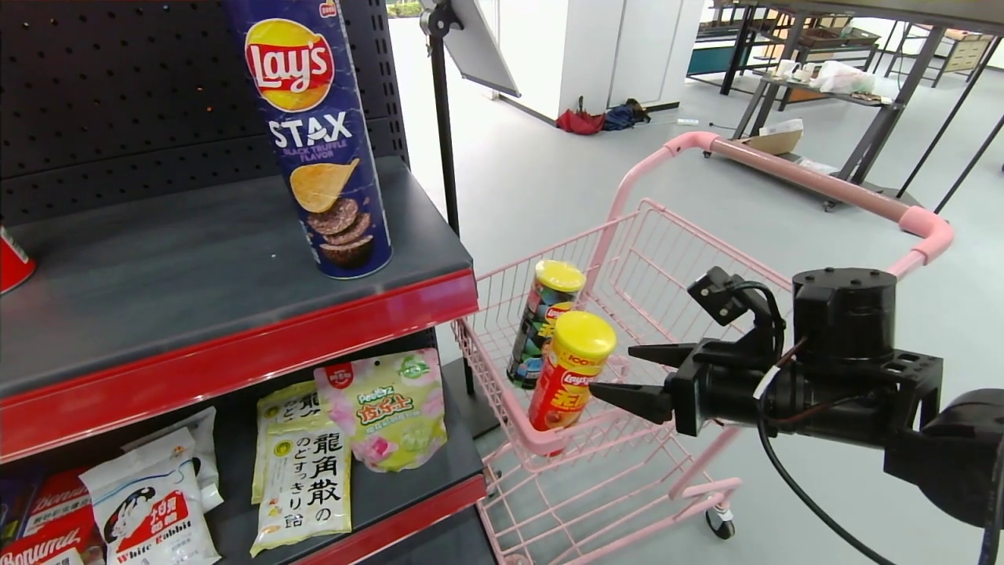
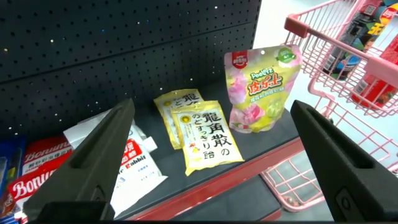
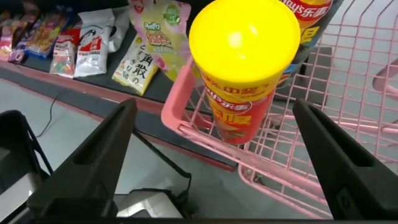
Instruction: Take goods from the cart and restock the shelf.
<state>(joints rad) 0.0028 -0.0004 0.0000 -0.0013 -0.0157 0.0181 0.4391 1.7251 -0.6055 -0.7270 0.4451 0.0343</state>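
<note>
- The red can (image 1: 566,377) stands upright in the front corner of the cart (image 1: 792,174).
- The right gripper (image 1: 620,372) hangs over the cart, wide and empty; I would centre the can between its fingers, then close mid-body.
- The left gripper (image 2: 211,109) is wide too.

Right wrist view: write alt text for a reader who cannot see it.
The open right gripper frames a red chip can with a yellow plastic lid, standing upright in a corner of the pink wire cart. A second can stands behind it; snack bags lie on the dark shelf beyond.
</note>
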